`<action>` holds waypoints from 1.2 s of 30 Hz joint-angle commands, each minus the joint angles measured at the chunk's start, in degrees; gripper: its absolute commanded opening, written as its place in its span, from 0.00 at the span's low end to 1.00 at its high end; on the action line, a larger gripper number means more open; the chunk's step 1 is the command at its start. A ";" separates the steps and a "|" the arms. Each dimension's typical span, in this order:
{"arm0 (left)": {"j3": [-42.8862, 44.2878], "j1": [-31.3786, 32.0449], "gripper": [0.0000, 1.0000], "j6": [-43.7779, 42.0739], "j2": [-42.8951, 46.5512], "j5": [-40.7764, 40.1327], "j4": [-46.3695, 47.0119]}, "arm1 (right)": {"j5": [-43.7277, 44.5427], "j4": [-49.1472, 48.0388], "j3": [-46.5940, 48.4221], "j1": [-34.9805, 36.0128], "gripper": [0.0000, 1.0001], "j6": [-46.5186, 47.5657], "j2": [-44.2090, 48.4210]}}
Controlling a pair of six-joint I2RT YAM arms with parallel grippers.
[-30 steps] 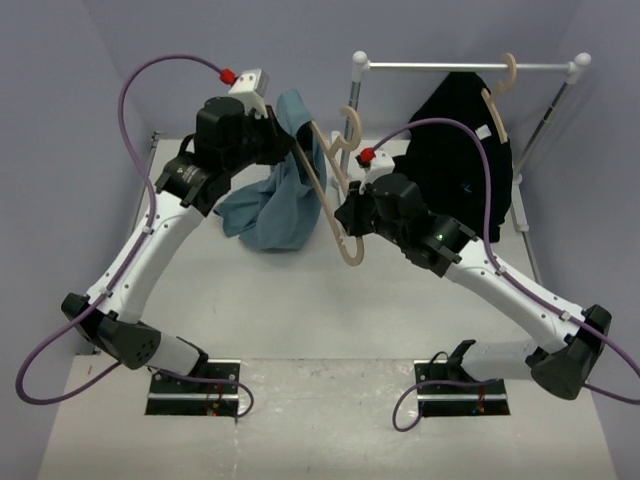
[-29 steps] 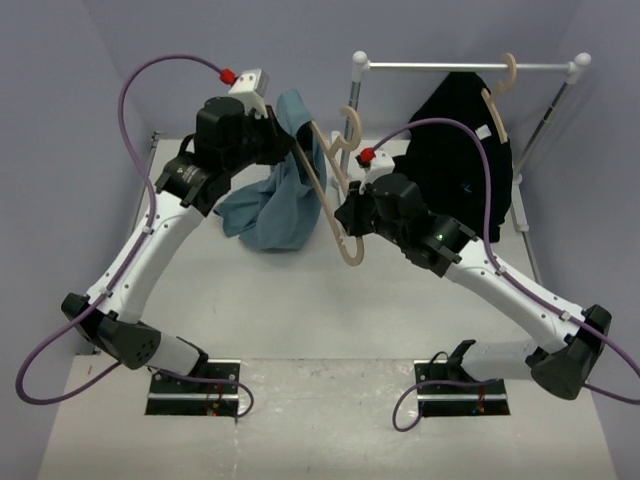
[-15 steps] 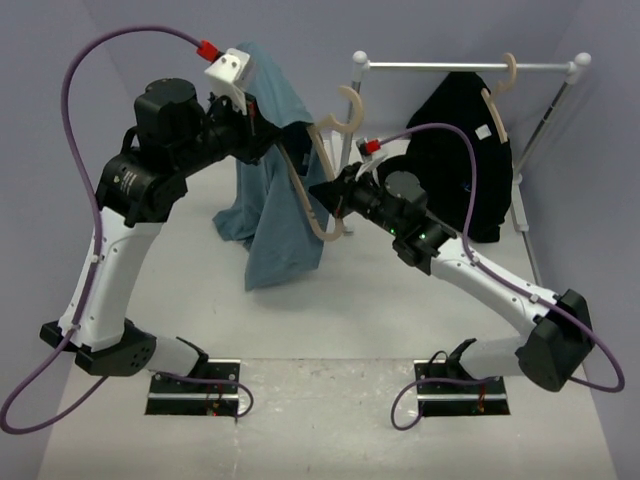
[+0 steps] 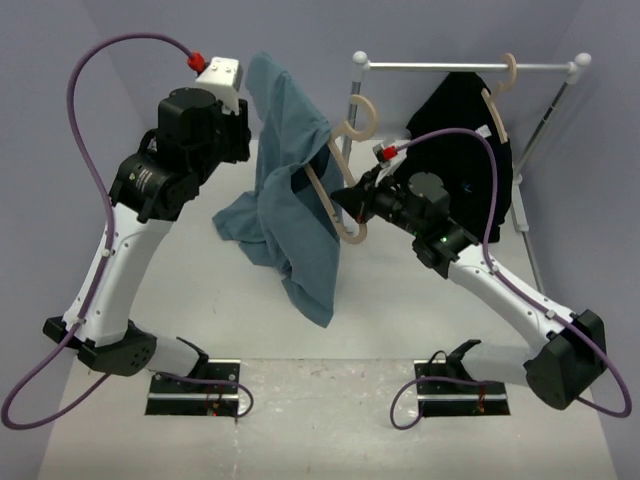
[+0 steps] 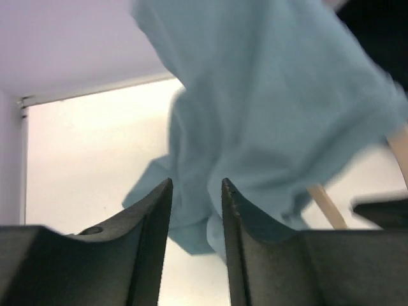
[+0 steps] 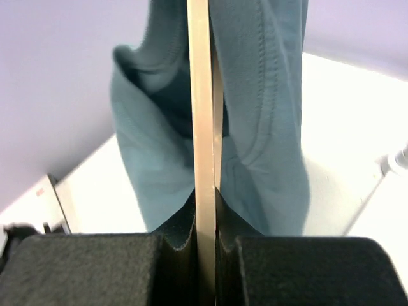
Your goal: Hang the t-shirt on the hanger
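The slate-blue t-shirt (image 4: 295, 200) hangs stretched out from high at the back down toward the table. My left gripper (image 4: 248, 100) is raised at its top edge, jaws narrowly apart and no longer pinching the fabric. The left wrist view shows the gripper (image 5: 196, 183) with the cloth (image 5: 268, 108) beyond its fingers. The beige hanger (image 4: 347, 226) stands tilted against the shirt's right side, hook up. One shoulder is tucked into the cloth. My right gripper (image 4: 352, 200) is shut on the hanger's arm. The right wrist view shows the gripper (image 6: 205, 197) clamping the hanger (image 6: 199, 95) in front of the shirt (image 6: 268, 127).
A metal clothes rack (image 4: 470, 67) stands at the back right. A black garment (image 4: 465, 170) hangs there on a second beige hanger (image 4: 498, 105), just behind my right arm. Part of the shirt (image 4: 235, 225) rests on the table. Grey walls close the left and back.
My left arm has lifted the t-shirt higher, and the cloth has unfurled into a long drape. My right gripper has shifted the hanger slightly back, staying against the shirt.
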State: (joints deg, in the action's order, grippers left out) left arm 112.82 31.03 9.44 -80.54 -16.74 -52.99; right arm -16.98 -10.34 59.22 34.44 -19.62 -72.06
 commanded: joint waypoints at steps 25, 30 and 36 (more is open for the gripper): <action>-4.29 -5.45 1.00 -56.99 -7.87 68.76 0.44 | -36.30 52.79 11.53 -23.19 0.00 60.13 5.48; -4.47 -5.43 0.90 -57.07 -8.94 70.41 -2.18 | -35.56 57.83 15.49 -23.60 0.00 64.63 3.87; -3.11 -5.28 0.34 -55.15 -10.73 70.82 -3.89 | -37.13 59.29 16.22 -23.82 0.00 69.10 5.00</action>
State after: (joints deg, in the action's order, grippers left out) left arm 107.43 25.63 -45.92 -90.05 51.88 -54.24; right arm -50.32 46.86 72.12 11.02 43.92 -68.47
